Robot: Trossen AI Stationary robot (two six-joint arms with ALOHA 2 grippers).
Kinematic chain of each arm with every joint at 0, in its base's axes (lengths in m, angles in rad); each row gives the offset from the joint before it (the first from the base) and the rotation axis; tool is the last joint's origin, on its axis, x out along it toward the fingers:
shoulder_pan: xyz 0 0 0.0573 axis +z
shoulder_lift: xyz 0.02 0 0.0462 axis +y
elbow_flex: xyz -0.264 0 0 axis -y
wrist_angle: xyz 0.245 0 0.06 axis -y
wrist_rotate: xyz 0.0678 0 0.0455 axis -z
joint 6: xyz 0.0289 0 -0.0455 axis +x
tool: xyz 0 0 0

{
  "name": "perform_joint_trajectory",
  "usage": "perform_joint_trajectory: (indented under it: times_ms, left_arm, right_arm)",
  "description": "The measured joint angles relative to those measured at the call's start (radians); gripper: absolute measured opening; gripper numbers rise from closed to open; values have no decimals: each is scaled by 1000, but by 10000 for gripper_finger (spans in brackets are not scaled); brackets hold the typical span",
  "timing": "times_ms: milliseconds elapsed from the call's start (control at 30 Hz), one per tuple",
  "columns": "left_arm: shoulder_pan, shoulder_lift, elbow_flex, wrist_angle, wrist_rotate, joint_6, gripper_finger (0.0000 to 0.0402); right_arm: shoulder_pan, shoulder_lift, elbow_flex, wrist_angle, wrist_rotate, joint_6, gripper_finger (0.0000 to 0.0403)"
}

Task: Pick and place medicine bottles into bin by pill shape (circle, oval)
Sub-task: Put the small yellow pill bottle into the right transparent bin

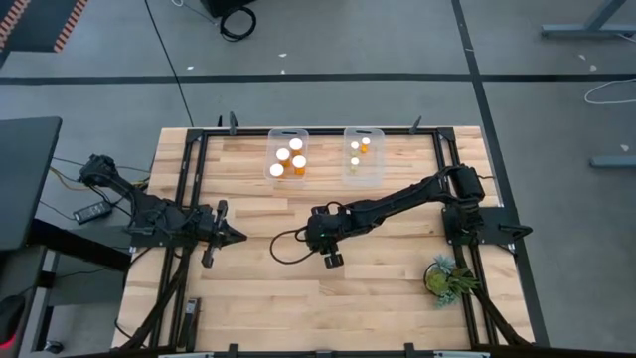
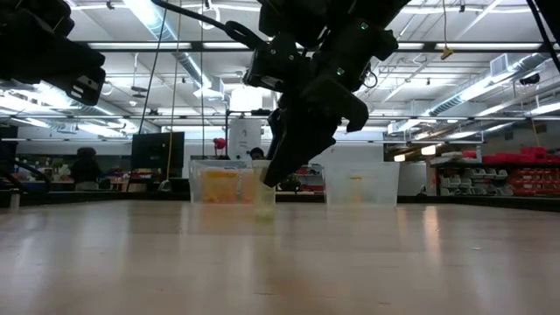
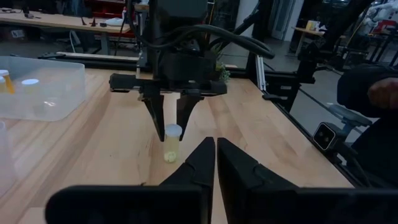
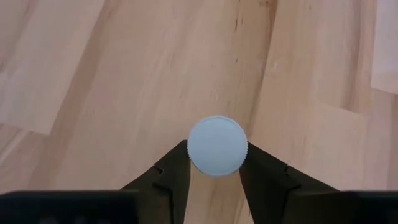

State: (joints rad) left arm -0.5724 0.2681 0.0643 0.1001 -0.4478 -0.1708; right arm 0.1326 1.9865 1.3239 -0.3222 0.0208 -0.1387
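A small translucent medicine bottle (image 3: 171, 144) with a round white cap stands upright on the wooden table near its middle, pale pills showing inside. My right gripper (image 3: 171, 127) comes down onto it and is shut on it; in the high view the gripper (image 1: 316, 221) hides the bottle. My left gripper (image 1: 241, 237) waits shut at the table's left, touching nothing. Two clear bins stand at the far edge: the left bin (image 1: 272, 139) holds four larger bottles, the right bin (image 1: 378, 169) holds small ones. My right gripper pinches the bottle's white cap (image 4: 217, 145) between its two fingers (image 4: 173, 173), one on each side of the cap's rim. The fingers slant down from above, from the table's right side. The bottle stays upright with its base (image 2: 264, 213) on the table.
A small green plant (image 1: 445, 278) stands near the table's right front corner. A black cable loop (image 1: 283, 249) hangs by my right arm. A dark metal frame (image 1: 195, 169) borders the table. Bare wood lies between the grippers and the near edge.
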Motion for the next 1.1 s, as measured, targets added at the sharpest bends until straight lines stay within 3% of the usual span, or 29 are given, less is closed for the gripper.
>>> perform_joint_trajectory:
  times_ms: [500, 1100]
  left_arm:
    - [0, 0, 0, 0, 0, 0, 25]
    - [0, 0, 1, 1, 0, 0, 33]
  right_arm:
    - [-8, -33, 0, -31, 0, -8, 125]
    - [-125, -323, 0, -166, 0, -24, 125]
